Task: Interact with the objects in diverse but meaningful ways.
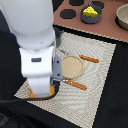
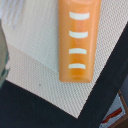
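- From my remote station, the exterior view shows the white robot arm [image 1: 37,47] filling the exterior view's left, bent low over a pale woven placemat [image 1: 100,65] on a dark table.
- The gripper is released, though the arm's body hides it in the exterior view.
- The wrist view is filled by a golden-orange toy bread loaf [image 2: 77,42] with four short white slash marks across its top. It lies flat on the placemat near one of the mat's corners, directly below the camera.
- The loaf's long axis runs along the line of slashes; I judge that a grasp should close across the narrow width, straight down from the wrist.
- In the exterior view, an orange sliver [image 1: 42,94] under the arm is probably that loaf.
- A round tan wooden plate [image 1: 71,66] sits mid-mat, with a wooden-handled utensil [image 1: 90,59] on each side.
- A yellow holed cheese wedge [image 1: 91,11] rests in a dark pan [image 1: 91,18], well apart.
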